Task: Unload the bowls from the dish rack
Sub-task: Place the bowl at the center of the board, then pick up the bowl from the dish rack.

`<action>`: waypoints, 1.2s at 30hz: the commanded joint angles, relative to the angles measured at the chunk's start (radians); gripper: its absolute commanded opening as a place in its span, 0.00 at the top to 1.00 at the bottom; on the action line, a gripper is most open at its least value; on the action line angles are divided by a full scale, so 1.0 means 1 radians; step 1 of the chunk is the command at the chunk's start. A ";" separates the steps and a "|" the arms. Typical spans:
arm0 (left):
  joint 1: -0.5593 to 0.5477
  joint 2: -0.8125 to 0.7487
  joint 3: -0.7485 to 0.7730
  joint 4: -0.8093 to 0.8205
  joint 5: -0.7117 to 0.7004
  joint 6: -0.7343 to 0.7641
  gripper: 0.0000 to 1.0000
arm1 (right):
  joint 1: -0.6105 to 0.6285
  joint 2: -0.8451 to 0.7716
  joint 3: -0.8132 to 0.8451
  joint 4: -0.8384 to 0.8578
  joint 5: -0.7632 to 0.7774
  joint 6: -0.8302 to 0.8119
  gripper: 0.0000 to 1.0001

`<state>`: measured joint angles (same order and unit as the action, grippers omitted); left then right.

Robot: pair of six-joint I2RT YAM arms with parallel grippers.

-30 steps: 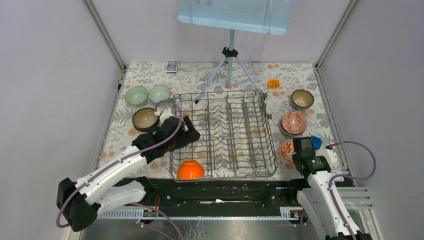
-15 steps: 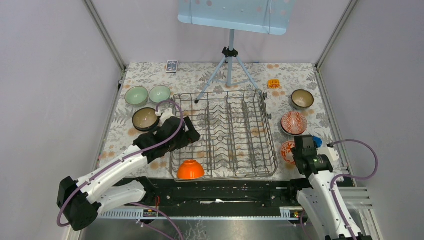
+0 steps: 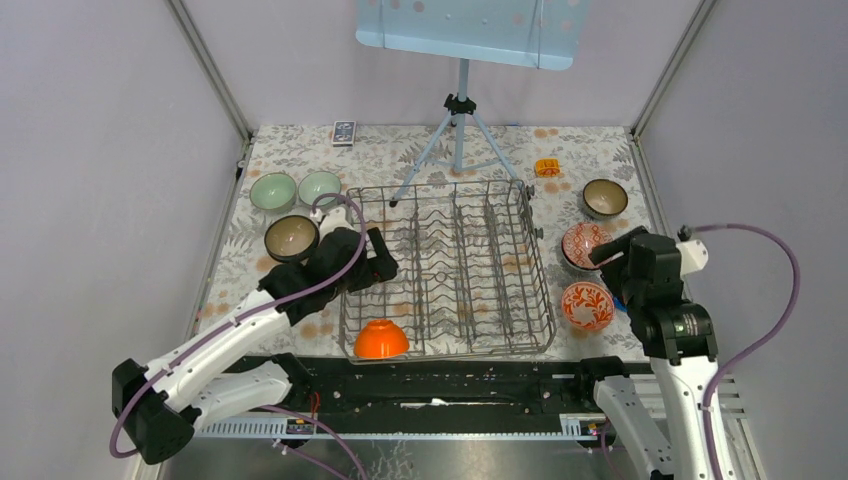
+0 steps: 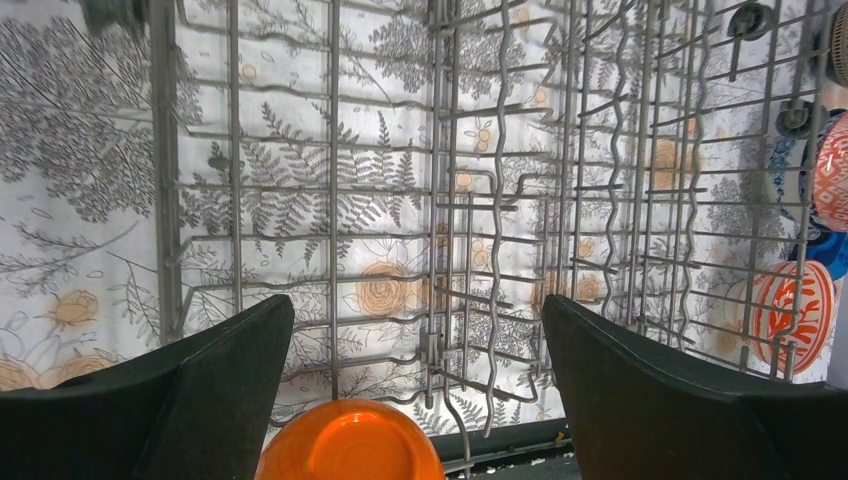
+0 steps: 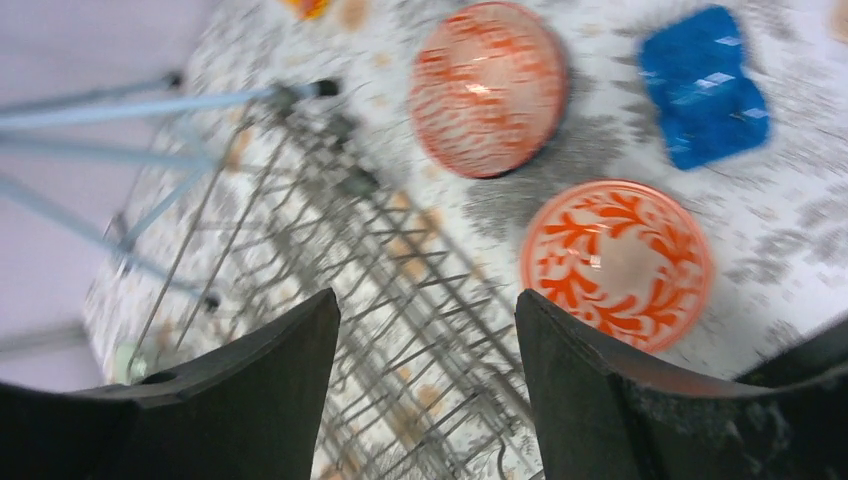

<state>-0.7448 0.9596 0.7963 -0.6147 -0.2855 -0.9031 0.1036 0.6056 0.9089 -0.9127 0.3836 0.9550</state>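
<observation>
Orange bowl (image 4: 350, 448) upside down in dish rack (image 4: 165, 200), below and ahead of left gripper (image 4: 415, 310); fingers wide apart, empty. Right gripper (image 5: 428, 300) apart, empty; red-patterned bowl (image 5: 615, 262) below it, outside rack.

Your left end effector (image 4: 415, 305) reaches forward and low, jaws spread wide with nothing between them. Your right end effector (image 5: 425, 300) is held high, tilted downward, jaws parted and empty.

Floral tablecloth (image 3: 290, 150) carries a blue-grey tripod (image 3: 460, 140) at 12 o'clock under a pale blue panel (image 3: 470, 30), a small dark device (image 3: 343, 132) at 11, an orange block (image 3: 547, 167) at 1, and a blue piece (image 5: 703, 85) near 3 (blurred, identity unclear).
</observation>
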 commanded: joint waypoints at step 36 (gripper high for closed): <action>0.003 -0.286 -0.022 -0.343 -0.043 -0.085 0.01 | 1.315 0.559 -0.143 1.122 -0.076 -0.947 0.16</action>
<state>-0.7448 0.6540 0.7544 -0.9684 -0.2817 -0.9997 1.3281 1.1851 0.8097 0.0158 0.0723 0.1871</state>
